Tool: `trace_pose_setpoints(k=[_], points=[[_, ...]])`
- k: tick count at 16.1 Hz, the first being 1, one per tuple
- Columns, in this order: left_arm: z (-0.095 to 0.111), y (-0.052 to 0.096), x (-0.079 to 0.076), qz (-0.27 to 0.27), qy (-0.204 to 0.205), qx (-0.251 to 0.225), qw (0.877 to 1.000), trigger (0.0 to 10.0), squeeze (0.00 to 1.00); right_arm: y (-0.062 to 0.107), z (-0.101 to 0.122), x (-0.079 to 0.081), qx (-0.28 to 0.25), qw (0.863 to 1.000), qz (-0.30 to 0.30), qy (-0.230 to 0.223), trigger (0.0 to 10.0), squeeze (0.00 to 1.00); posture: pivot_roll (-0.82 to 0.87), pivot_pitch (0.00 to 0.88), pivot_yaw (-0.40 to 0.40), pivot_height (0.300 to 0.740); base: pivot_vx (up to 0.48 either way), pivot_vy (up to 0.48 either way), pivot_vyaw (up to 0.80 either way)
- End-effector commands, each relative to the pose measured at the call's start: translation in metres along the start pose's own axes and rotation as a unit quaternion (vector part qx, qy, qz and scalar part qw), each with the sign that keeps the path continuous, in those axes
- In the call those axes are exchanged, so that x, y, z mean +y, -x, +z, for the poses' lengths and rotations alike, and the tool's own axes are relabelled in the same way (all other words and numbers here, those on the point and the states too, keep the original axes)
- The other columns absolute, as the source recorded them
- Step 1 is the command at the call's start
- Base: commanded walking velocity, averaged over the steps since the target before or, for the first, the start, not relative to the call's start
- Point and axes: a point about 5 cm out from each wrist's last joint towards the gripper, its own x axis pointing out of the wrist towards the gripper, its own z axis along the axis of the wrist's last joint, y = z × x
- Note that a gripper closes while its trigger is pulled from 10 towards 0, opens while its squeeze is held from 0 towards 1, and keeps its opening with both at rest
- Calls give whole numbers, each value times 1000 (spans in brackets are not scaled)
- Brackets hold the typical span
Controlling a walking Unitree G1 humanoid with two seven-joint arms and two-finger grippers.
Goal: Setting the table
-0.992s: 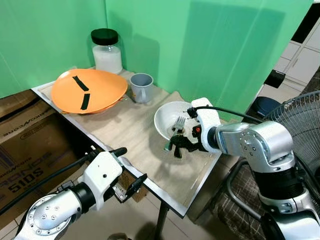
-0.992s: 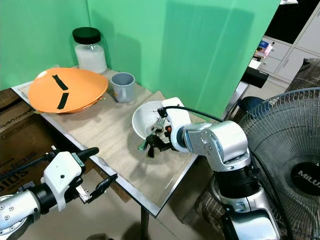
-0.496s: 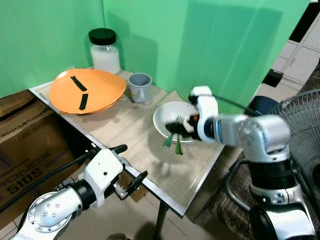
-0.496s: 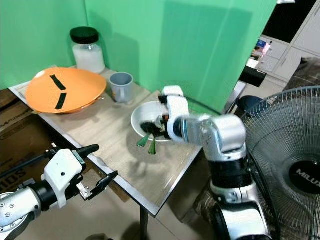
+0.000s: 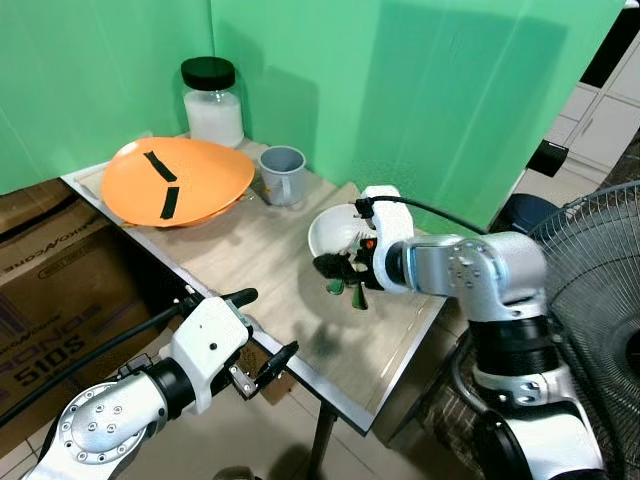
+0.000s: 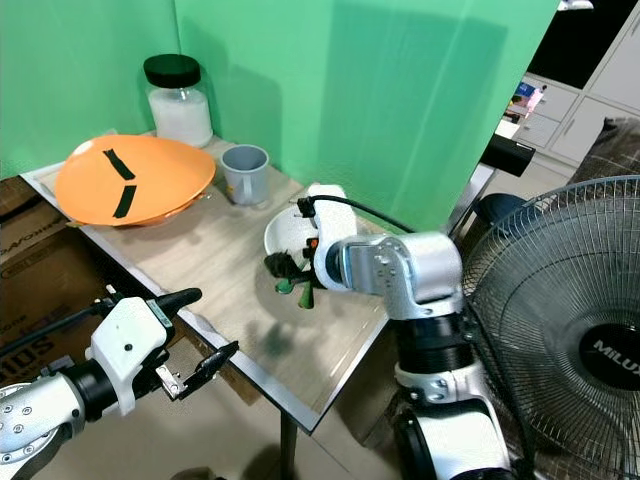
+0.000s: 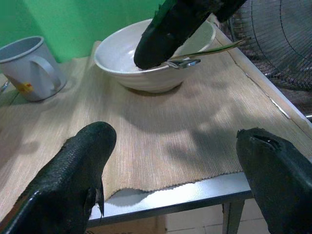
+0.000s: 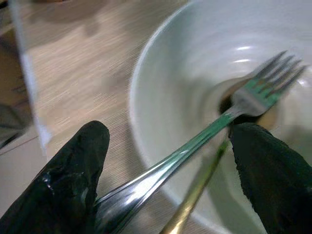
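Now | fork [image 8: 204, 131] tines in bowl [image 5: 330, 232], handle over rim | right gripper [image 5: 345, 272] jaws wide

A glossy white ceramic bowl [image 8: 195, 73] holds a shiny metal fork [image 8: 209, 131] on a matt woven table mat [image 7: 161, 141]; the table [image 7: 195, 197] edge is smooth brushed metal.

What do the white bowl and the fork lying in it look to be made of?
The white bowl looks like glazed ceramic, or possibly melamine: smooth, glossy, with soft highlights on its inner wall. The fork looks like polished metal, probably stainless steel: mirror-bright, its handle reflecting green.
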Motion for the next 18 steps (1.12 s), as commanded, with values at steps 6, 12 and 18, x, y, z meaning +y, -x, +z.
trace_pose_setpoints(k=[6, 12, 18], points=[[-2, 0, -3, -12, 8, 7, 1000, 10000, 0, -6, 1, -12, 2, 999, -46, 2, 1804, 0, 101, 0, -82, 740, 0, 0, 0], [-2, -1, -4, -13, 11, 8, 1000, 10000, 0, -12, -1, -16, 7, 998, -57, 13, 0, 0, 104, 0, -86, 740, 0, 0, 0], [-3, -1, -2, -11, 10, 8, 1000, 10000, 0, -14, 0, -17, 7, 998, -54, 20, 0, 0, 104, 0, -88, 740, 0, 0, 0]])
